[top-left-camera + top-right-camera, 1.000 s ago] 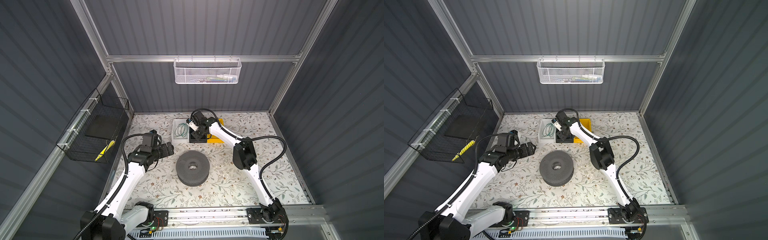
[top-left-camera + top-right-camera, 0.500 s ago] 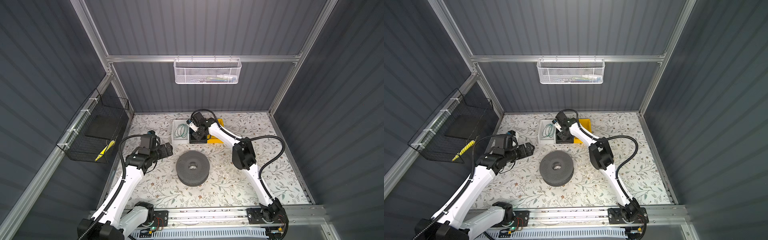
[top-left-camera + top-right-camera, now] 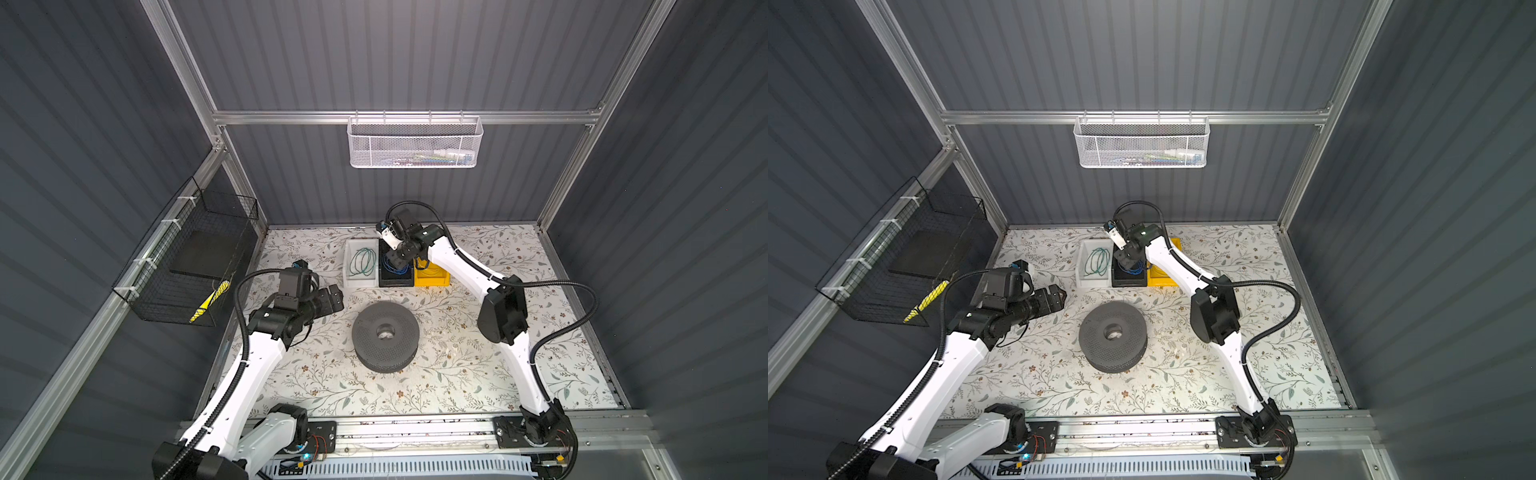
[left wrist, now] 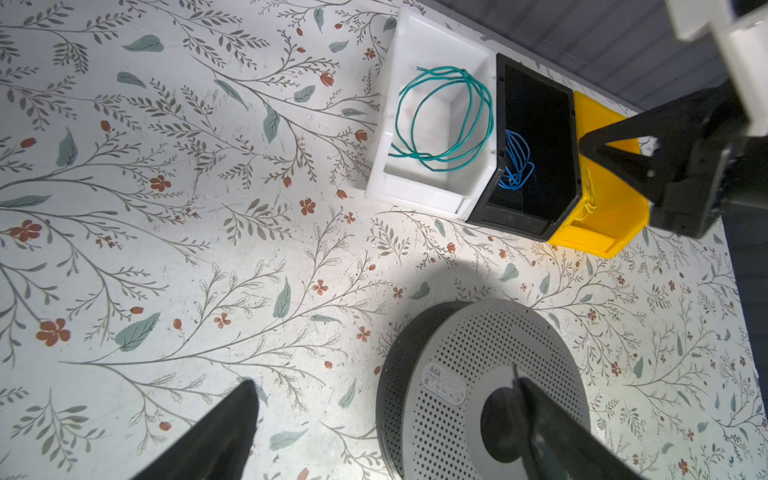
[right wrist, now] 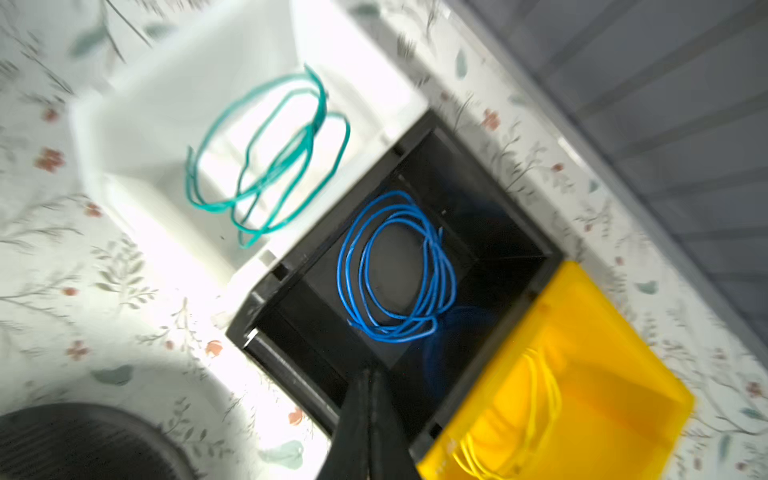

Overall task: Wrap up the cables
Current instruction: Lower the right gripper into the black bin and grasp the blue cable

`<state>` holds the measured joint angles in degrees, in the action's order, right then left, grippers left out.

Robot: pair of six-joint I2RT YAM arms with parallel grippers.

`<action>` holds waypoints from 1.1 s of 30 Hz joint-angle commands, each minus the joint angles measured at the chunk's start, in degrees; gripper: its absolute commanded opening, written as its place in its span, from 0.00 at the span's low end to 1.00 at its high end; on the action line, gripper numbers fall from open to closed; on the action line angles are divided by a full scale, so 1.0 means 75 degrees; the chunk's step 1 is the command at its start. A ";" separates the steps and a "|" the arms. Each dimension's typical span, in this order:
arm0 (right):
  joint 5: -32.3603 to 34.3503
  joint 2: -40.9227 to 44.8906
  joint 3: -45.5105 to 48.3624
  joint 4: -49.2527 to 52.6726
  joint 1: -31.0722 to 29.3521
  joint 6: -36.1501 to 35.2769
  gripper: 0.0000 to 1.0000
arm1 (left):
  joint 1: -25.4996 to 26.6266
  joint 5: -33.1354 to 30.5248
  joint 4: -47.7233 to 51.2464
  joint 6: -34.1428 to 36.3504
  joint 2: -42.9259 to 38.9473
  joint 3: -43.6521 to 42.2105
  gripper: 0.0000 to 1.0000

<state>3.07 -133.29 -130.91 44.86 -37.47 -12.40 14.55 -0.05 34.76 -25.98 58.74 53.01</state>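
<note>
Desk (image 3: 457, 374): a grey spool (image 3: 384, 340) lies flat at the centre, with no wire seen on it. The black bin (image 4: 511, 216) at the far edge holds the blue wire (image 5: 395, 330) in loose coils. The left hand (image 3: 336, 297) hovers beside the spool, fingers wide apart. The right hand (image 5: 368, 374) is at the black bin, fingers together beside the coil, with no strand visibly pinched. Risk: it lifts away empty, or snags one springy loop and drags out a tangle.

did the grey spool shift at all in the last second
No. The grey spool sits in the same spot in both top views, with the same gap from the black bin behind it.
</note>
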 commanded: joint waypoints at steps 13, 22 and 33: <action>-0.1445 -0.1349 -0.1214 0.1239 0.0094 -0.0701 0.34 | -0.0042 0.0112 0.0322 -0.0018 -0.0319 0.0160 0.96; -0.1057 -0.1700 -0.1200 0.1052 0.0100 -0.0854 0.53 | -0.0050 0.0096 0.0427 -0.0032 -0.0517 0.0023 0.96; -0.0273 -0.2159 -0.1415 0.0916 0.0064 -0.0906 0.52 | -0.0042 0.0007 0.0610 -0.0062 -0.0786 -0.0097 0.96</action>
<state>-1.93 -147.94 -140.66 50.98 -36.91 -18.28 14.55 -0.03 37.28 -26.17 53.87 53.12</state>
